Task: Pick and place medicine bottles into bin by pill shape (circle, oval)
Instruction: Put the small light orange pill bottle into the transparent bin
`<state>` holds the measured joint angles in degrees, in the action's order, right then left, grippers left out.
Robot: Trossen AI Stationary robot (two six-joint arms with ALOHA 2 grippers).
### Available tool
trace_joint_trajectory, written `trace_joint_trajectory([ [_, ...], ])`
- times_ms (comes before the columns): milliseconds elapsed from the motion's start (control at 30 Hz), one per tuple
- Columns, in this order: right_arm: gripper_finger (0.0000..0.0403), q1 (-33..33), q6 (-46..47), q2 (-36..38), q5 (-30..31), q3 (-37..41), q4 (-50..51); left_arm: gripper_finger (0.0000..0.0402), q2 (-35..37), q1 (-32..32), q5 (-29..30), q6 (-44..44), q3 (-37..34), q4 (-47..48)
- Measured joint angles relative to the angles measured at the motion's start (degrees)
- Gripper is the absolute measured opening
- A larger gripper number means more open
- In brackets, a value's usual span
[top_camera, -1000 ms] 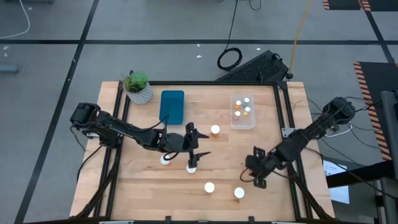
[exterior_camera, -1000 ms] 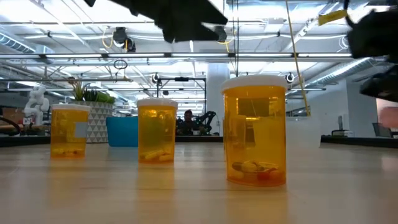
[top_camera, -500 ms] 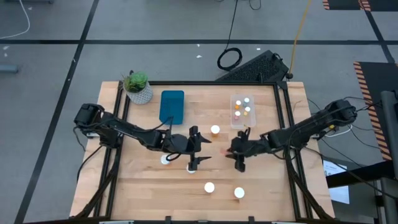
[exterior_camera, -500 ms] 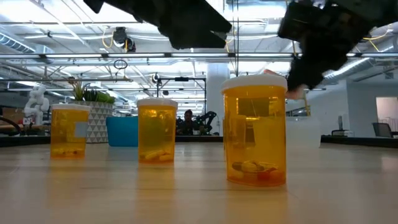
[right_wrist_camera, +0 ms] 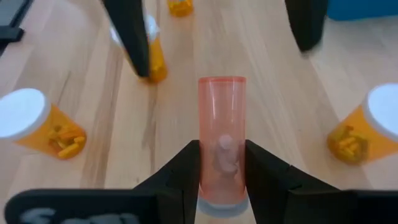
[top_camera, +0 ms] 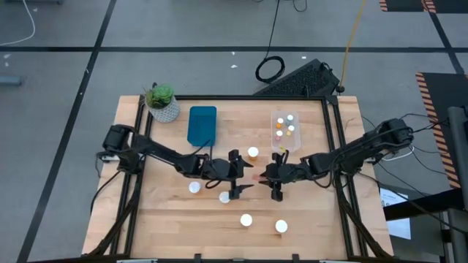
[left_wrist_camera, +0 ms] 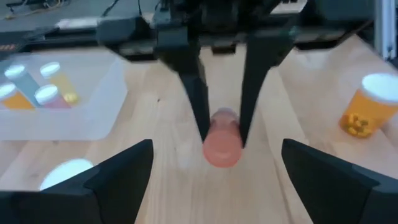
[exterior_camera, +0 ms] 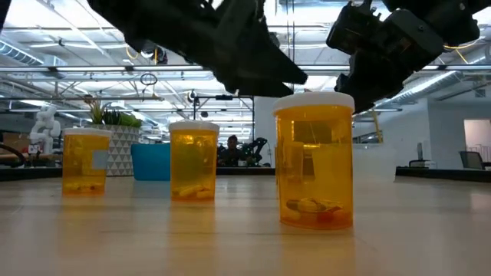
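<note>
A slim pink bottle [right_wrist_camera: 222, 124] hangs over the table's middle, with my right gripper [top_camera: 268, 177] shut on it. My left gripper [top_camera: 241, 176] faces it from the left, open wide, and the bottle's free end [left_wrist_camera: 222, 151] points at the gap between its fingers without touching them. White-capped amber bottles stand upright on their bases on the table: one [top_camera: 253, 153] just beyond the grippers, two [top_camera: 194, 187] [top_camera: 224, 196] near the left gripper, two [top_camera: 246, 219] [top_camera: 281, 226] toward the near edge. A clear bin [top_camera: 286, 143] at the far right holds several bottles. My right gripper pinches the pink bottle between its two fingers [right_wrist_camera: 185, 171], on the body near the cap end [right_wrist_camera: 222, 186]. The fingers come slanting down from the table's right and lie along the bottle. The bottle lies level, lifted clear of the table, cap toward the wrist and base toward the left gripper.
A blue bin [top_camera: 202, 124] stands at the far middle and a potted plant [top_camera: 161, 102] in the far left corner. In the low view three amber bottles [exterior_camera: 314, 161] [exterior_camera: 193, 170] [exterior_camera: 87, 161] stand below both grippers. Bare wood lies along the right and near left.
My right gripper has carried the pink bottle from the near right toward the table's middle, up to the left gripper. My left gripper has moved a little toward the right, staying open. The standing bottles have kept their places.
</note>
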<state>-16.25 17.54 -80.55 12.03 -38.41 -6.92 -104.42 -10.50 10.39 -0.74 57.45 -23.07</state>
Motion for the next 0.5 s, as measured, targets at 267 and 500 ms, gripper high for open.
trace_joint_trajectory([
  [267,0.01,1.0,-2.6,-0.2,0.0,0.0,-2.0,0.0294,-3.8,0.0,0.4,0.5,0.0,-6.7],
  [500,0.01,1.0,-3.1,-0.2,0.2,0.0,-2.2,0.0225,-3.8,0.0,1.7,3.1,0.0,-7.4],
])
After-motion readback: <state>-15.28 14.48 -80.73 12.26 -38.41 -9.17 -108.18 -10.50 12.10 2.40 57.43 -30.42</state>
